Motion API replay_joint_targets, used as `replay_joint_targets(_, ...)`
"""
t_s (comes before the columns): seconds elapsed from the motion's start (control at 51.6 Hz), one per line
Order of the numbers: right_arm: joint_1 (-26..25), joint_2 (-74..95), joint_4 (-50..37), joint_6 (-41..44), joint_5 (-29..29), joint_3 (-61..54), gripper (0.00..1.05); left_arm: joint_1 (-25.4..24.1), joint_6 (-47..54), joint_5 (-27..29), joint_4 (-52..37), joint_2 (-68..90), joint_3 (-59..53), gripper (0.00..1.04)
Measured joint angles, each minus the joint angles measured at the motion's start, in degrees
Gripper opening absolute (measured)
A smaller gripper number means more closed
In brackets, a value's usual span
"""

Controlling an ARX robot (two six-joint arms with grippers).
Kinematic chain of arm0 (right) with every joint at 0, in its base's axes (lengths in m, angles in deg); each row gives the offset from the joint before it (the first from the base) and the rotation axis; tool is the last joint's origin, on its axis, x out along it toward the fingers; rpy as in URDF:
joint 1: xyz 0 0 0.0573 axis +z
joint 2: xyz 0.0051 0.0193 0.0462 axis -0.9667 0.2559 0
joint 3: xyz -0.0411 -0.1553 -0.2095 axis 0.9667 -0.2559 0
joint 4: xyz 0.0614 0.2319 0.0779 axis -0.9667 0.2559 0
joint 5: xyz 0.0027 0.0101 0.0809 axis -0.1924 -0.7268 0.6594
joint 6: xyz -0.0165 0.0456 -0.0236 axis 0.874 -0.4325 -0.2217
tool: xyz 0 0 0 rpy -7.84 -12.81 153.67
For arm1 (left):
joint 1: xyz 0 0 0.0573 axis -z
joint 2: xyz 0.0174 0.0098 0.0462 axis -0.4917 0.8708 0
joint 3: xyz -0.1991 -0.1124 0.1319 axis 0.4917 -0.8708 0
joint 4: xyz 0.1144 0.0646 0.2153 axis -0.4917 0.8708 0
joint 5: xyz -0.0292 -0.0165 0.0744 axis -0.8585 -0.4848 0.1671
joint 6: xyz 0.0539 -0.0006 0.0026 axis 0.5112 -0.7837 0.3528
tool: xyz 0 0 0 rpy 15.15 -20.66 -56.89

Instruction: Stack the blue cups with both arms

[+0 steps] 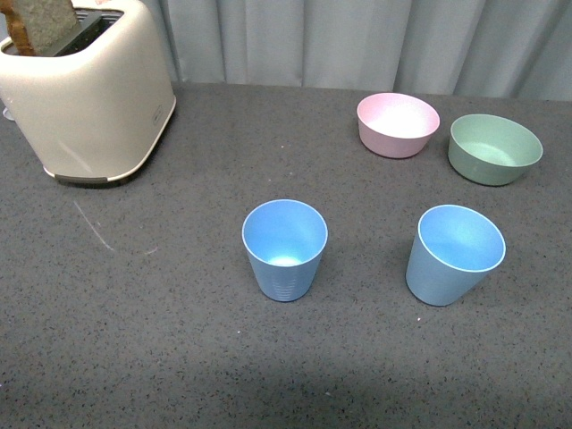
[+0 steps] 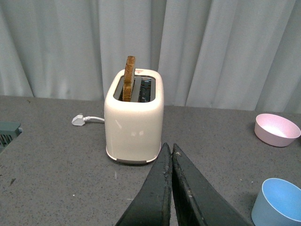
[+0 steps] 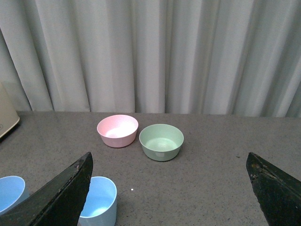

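Note:
Two light blue cups stand upright and apart on the dark grey table: one in the middle [image 1: 284,248] and one to its right [image 1: 454,254]. Neither arm shows in the front view. In the left wrist view my left gripper [image 2: 169,147] is shut with nothing between its fingers, and one blue cup [image 2: 279,202] sits off to its side. In the right wrist view my right gripper [image 3: 169,157] is wide open and empty; a blue cup [image 3: 99,202] stands beside one finger [image 3: 61,193], and the other cup [image 3: 10,190] shows at the frame edge.
A cream toaster [image 1: 85,85] with a slice of bread [image 1: 40,22] stands at the back left, its plug [image 2: 80,120] lying beside it. A pink bowl [image 1: 398,123] and a green bowl [image 1: 494,148] sit at the back right. A grey curtain hangs behind the table.

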Motion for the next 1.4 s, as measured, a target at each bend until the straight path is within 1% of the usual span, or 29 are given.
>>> replay_joint_targets(0.271, 0.0, 0.0, 0.0, 0.0, 0.0, 0.0, 0.95, 0.0, 0.0, -0.02, 4.17, -4.15, 0.0, 0.04)
replay_joint_targets(0.349, 0.0, 0.0, 0.0, 0.0, 0.0, 0.0, 0.95, 0.0, 0.02, -0.02, 12.83, -10.75, 0.0, 0.04)
replay_joint_targets(0.368, 0.0, -0.02, 0.0, 0.0, 0.0, 0.0, 0.95, 0.0, 0.04, -0.02, 13.55, -11.96, 0.0, 0.04)
replay_joint_targets(0.737, 0.0, 0.0, 0.0, 0.0, 0.0, 0.0, 0.95, 0.0, 0.04, -0.04, 14.16, -13.79, 0.0, 0.04)
replay_joint_targets(0.776, 0.0, 0.0, 0.0, 0.0, 0.0, 0.0, 0.95, 0.0, 0.02, -0.04, 14.16, -13.79, 0.0, 0.07)
replay_joint_targets(0.814, 0.0, 0.0, 0.0, 0.0, 0.0, 0.0, 0.95, 0.0, 0.02, -0.04, 14.16, -13.81, 0.0, 0.14)
replay_joint_targets(0.834, 0.0, 0.0, 0.0, 0.0, 0.0, 0.0, 0.95, 0.0, 0.02, -0.04, 14.16, -13.81, 0.0, 0.16)
replay_joint_targets(0.911, 0.0, 0.0, 0.0, 0.0, 0.0, 0.0, 0.95, 0.0, 0.02, -0.04, 14.16, -13.81, 0.0, 0.3)
replay_joint_targets(0.931, 0.0, 0.0, 0.0, 0.0, 0.0, 0.0, 0.95, 0.0, 0.02, -0.04, 14.16, -13.81, 0.0, 0.36)
replay_joint_targets(1.008, 0.63, 1.7, 3.74, 3.63, -2.97, 1.14, 0.95, 0.0, 0.02, -0.04, 14.16, -13.79, 0.0, 0.48)
replay_joint_targets(1.105, 0.66, 6.45, 4.28, 6.91, -2.47, 2.4, 0.95, 0.0, 0.02, -0.04, 14.16, -13.84, 0.0, 0.62)
replay_joint_targets(1.183, 0.52, 12.7, 1.79, 7.32, -1.51, 4.22, 0.95, 0.0, 0.02, -0.04, 14.16, -13.81, 0.0, 0.75)
replay_joint_targets(1.202, 0.52, 13.86, 1.27, 7.34, -1.51, 4.55, 0.95, 0.0, 0.02, -0.04, 14.16, -13.81, 0.0, 0.77)
replay_joint_targets(1.222, 0.55, 17.4, -0.5, 7.3, -1.38, 5.4, 0.95, 0.0, 0.02, -0.04, 14.16, -13.81, 0.0, 0.82)
replay_joint_targets(1.26, 0.81, 22.53, -3.08, 7.28, -0.81, 6.62, 0.95, 0.0, 0.02, -0.04, 14.16, -13.84, 0.0, 0.89)
replay_joint_targets(1.28, 0.9, 24.04, -3.78, 7.3, -0.63, 6.97, 0.95, 0.0, 0.02, -0.04, 14.16, -13.84, 0.0, 0.91)
replay_joint_targets(1.299, 1.11, 28.37, -5.9, 7.23, -0.39, 7.98, 0.95, 0.0, 0.02, -0.04, 14.16, -13.84, 0.0, 0.96)
replay_joint_targets(1.319, 1.27, 31.39, -7.28, 7.04, -0.09, 8.7, 0.95, 0.0, 0.04, -0.04, 14.16, -13.84, 0.0, 0.99)
replay_joint_targets(1.396, 1.55, 47.08, -10.34, 5.25, 1.01, 13.66, 0.95, 0.0, 0.15, -0.04, 14.16, -13.81, 0.0, 0.98)
